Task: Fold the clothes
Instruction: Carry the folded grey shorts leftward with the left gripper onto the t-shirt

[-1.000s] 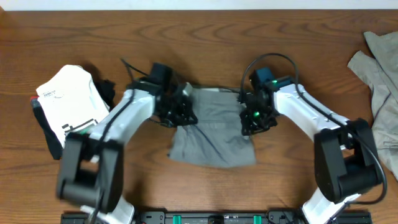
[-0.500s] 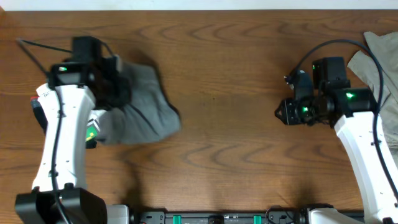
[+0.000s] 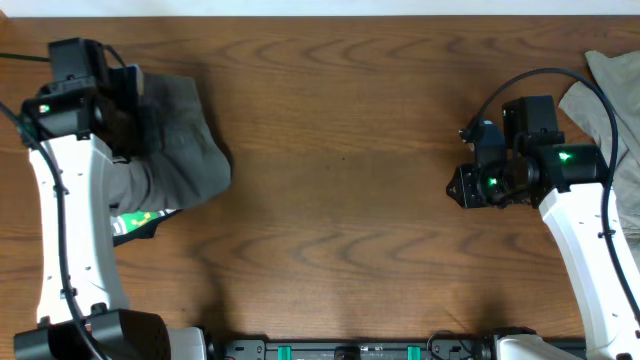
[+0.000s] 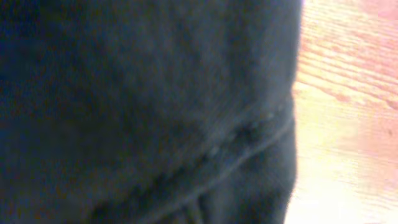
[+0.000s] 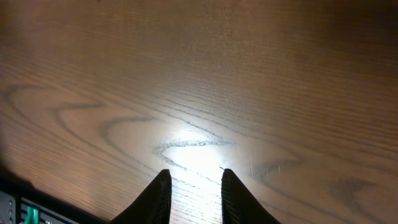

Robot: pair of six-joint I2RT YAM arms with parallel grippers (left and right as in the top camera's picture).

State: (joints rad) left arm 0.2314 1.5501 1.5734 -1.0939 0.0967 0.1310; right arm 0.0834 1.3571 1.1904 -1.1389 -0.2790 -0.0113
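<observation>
My left gripper (image 3: 132, 105) is clamped on the grey shorts (image 3: 185, 150), bunched up at the far left of the table (image 3: 340, 200). My right gripper (image 5: 194, 180) hovers over bare wood, fingers slightly apart, gripping nothing.

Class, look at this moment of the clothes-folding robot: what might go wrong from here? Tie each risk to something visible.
1. The grey shorts hang bunched from the left gripper, so the fold may fall open when set down.
2. Fabric fills the left wrist view, so placement is probably blind from that camera.
3. The unfolded garment lies at the overhead view's right edge beside the right arm; a careless sweep might drag it.
</observation>
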